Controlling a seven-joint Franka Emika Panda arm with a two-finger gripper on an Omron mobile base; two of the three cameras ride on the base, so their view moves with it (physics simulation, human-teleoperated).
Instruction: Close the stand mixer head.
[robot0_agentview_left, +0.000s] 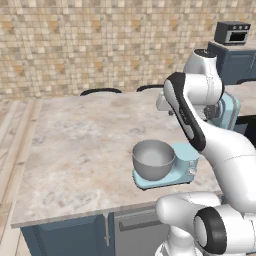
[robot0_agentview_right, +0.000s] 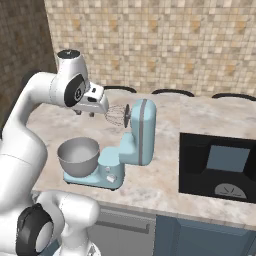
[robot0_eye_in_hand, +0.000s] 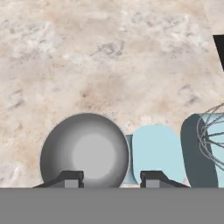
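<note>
— Where does the arm sit in the left base view?
— It rises from the lower right, bends at a dark elbow joint mid-right, and its wrist reaches the upper right of the frame.
— And in the right base view?
— It climbs the left edge, then the hand points down at centre-left; the gripper (robot0_agentview_right: 106, 111) is hard to read there.
— The hand view?
— Two dark fingertips (robot0_eye_in_hand: 70, 178) stand apart at the bottom, jaws spread, nothing between them

A rendered home kitchen: marble counter (robot0_agentview_left: 75, 150), tan mosaic tile wall (robot0_agentview_left: 100, 45), blue cabinets (robot0_agentview_left: 65, 237), toaster oven (robot0_agentview_left: 232, 32) upper right, black panel set into the counter.
</note>
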